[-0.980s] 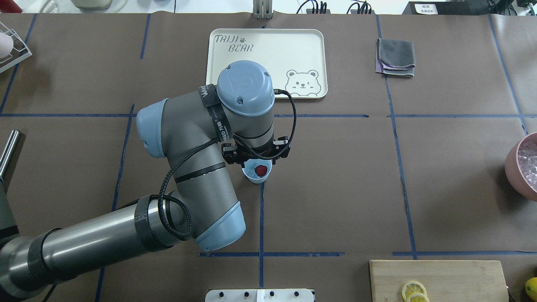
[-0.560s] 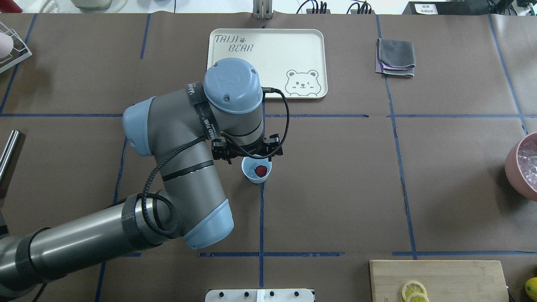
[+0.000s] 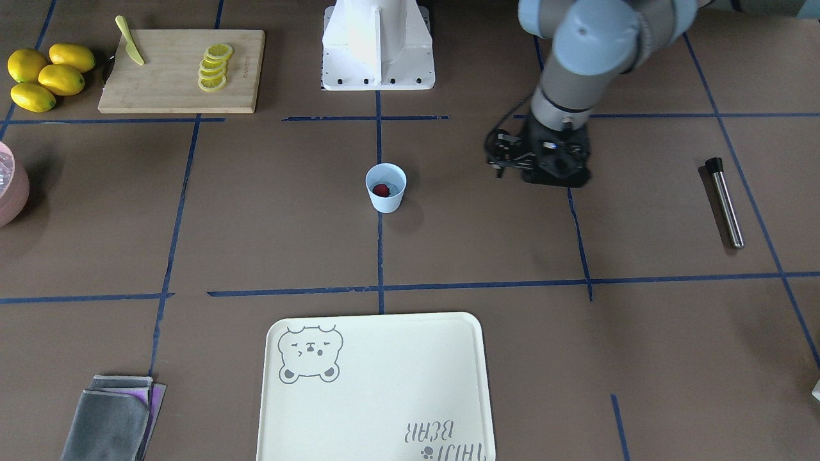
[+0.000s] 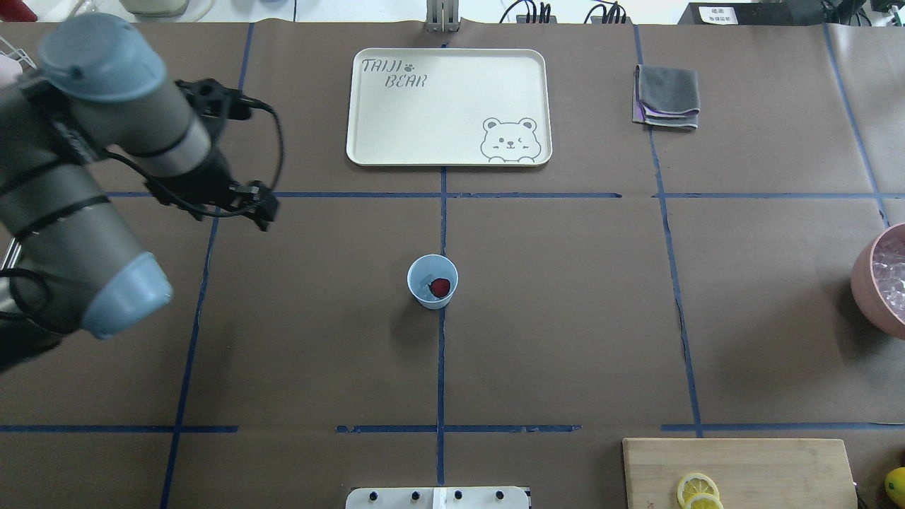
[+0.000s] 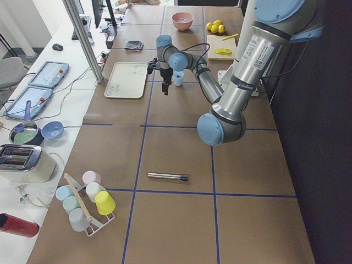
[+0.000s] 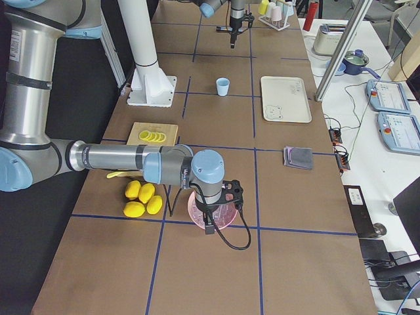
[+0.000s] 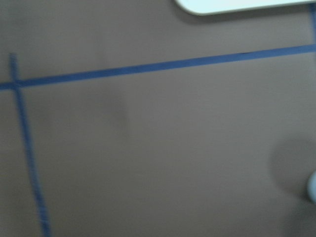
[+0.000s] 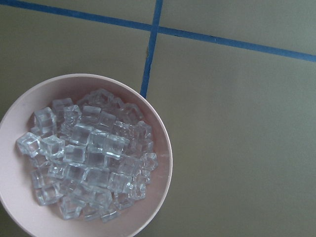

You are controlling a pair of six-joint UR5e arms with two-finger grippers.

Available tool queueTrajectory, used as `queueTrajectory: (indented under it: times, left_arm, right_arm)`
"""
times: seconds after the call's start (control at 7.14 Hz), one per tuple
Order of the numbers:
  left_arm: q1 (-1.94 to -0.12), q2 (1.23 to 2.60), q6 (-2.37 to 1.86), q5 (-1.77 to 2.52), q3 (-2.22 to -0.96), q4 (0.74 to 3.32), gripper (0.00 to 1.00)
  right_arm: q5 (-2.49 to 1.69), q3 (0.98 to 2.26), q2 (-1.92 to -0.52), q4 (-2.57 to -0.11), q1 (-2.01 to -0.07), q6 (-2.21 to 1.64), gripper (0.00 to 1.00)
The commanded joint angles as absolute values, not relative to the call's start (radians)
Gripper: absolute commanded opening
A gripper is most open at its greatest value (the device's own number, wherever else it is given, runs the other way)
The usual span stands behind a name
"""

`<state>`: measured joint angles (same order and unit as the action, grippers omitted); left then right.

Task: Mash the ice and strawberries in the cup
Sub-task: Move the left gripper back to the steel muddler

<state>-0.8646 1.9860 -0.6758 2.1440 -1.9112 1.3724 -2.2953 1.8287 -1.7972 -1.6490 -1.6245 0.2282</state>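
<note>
The pale blue cup (image 4: 432, 281) stands upright at the table's centre, on a tape line. One dark-red strawberry (image 4: 440, 287) lies inside it (image 3: 381, 190); whether ice lies beside it I cannot tell. Clear ice (image 8: 89, 158) cubes fill the pink bowl (image 8: 158, 148) at the table's right end. My left gripper (image 3: 551, 171) hangs over bare table well to the cup's left; whether its fingers are open I cannot tell. My right gripper (image 6: 209, 226) hovers over the pink bowl, and only the side view shows it, so I cannot tell its state.
A steel rod (image 3: 725, 202) lies on the table beyond the left arm. The cream tray (image 4: 447, 106) and a folded cloth (image 4: 667, 95) sit at the far side. A cutting board (image 3: 179, 70) with lemon slices, a knife and whole lemons (image 3: 45, 73) are near the base.
My left arm has swung away from over the cup, far to the table's left. The cup with its strawberry has stayed in place.
</note>
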Motion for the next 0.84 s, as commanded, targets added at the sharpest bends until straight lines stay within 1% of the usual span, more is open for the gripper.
queueTrajectory:
  times: [0.0, 0.28, 0.42, 0.56, 0.7]
  left_arm:
    - [-1.093, 1.788, -0.345, 2.245, -1.911, 1.379, 1.0]
    - [-1.129, 1.67, -0.249, 2.243, -1.902, 1.417, 1.0]
    - [-1.14, 1.614, -0.244, 2.247, -1.867, 1.515, 1.0]
    - [-1.14, 1.58, -0.232, 2.247, -1.77, 1.674, 1.0]
    - [-1.141, 1.577, -0.226, 2.247, -1.653, 1.828, 1.0]
  right_arm:
    - [-2.296, 1.833, -1.798, -1.649, -1.624, 0.229, 0.99]
    - [-2.296, 1.839, -1.798, -1.649, -1.624, 0.229, 0.99]
    - [-2.296, 1.845, -1.798, -1.649, -1.624, 0.227, 0.99]
    - [-2.295, 1.845, -1.798, -1.649, -1.624, 0.229, 0.99]
    - [-2.295, 1.847, -1.798, -1.649, -1.624, 0.227, 0.99]
